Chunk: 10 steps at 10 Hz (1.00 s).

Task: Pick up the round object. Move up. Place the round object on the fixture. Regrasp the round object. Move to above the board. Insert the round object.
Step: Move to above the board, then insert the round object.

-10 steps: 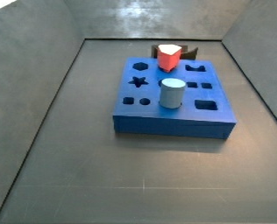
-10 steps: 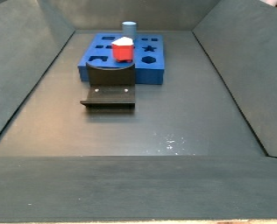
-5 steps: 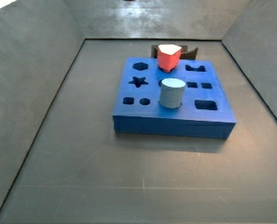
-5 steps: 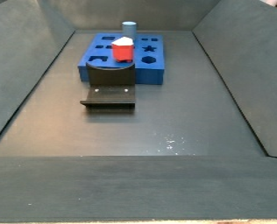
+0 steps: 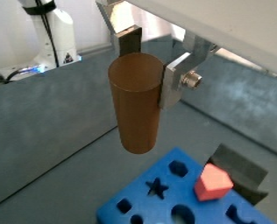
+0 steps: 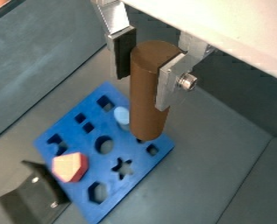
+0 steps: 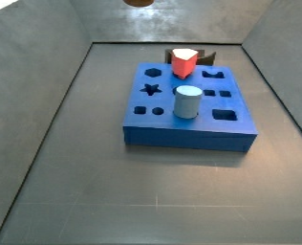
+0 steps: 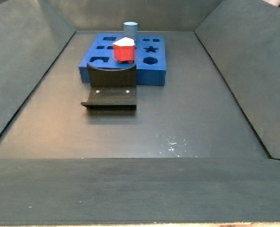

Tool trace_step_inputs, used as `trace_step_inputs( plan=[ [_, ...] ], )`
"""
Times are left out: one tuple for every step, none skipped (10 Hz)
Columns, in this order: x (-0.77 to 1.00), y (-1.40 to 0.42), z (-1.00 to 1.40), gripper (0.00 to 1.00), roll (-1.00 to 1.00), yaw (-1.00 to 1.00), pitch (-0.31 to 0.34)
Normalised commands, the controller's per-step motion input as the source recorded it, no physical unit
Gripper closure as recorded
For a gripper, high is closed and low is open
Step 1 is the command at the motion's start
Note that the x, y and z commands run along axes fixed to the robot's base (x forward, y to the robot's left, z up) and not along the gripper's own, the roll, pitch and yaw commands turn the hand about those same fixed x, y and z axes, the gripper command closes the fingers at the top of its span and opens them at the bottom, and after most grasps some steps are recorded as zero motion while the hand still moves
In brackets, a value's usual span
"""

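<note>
Round object [image 5: 138,101] is clamped in the end effector [image 5: 145,63], well above the board [image 5: 176,201]; both wrist views show it hanging over the blue slab. In a side view only its lower tip [image 7: 140,3] peeks in at the top edge, so it sits high over the far end of the box floor.

Handling, as a judgement: looks like a stiff wooden peg, light, smooth sides, not fragile. Smooth round wall vs flat pads = could twist or slip if it catches on a hole rim. Grip is on the upper part: one silver finger [image 5: 180,68] pressed to its side, the opposite finger behind it, jaws closed to peg width. Most of the length hangs free below the pads, good for insertion, but a long lever if it touches off-centre.

Orientation: long axis runs along the fingers, approx vertical, free flat end pointing down toward the board [image 6: 102,149]. No clear tilt in either wrist view.

L to R in a side view w/ the board [image 7: 192,110]: star hole, then grey cylinder [image 7: 188,101] upright in the board and red block [image 7: 182,63] at the far edge, fixture [image 7: 204,55] just behind it. Which round hole is the target: can't tell for sure.
</note>
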Motion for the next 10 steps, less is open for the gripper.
trace_step_inputs(
  plan=[
    [-0.05, 0.04, 0.00, 1.00, -1.00, -0.02, -0.161],
    [-0.05, 0.04, 0.00, 1.00, -1.00, -0.03, -0.175],
    [-0.05, 0.04, 0.00, 1.00, -0.80, -0.02, -0.168],
    [-0.05, 0.04, 0.00, 1.00, -0.66, -0.02, -0.151],
    [-0.04, 0.03, 0.00, 1.00, -0.43, -0.01, -0.113],
    [0.05, 0.01, 0.00, 1.00, 0.00, 0.00, 0.000],
    [0.45, 0.16, -0.26, 1.00, 0.00, -0.07, 0.000],
    [0.84, 0.31, -0.31, 1.00, -0.04, -0.11, 0.140],
    [0.88, 0.38, -0.35, 1.00, -0.08, -0.09, 0.180],
    [0.84, 0.43, -0.46, 1.00, -0.23, -0.09, 0.191]
  ],
)
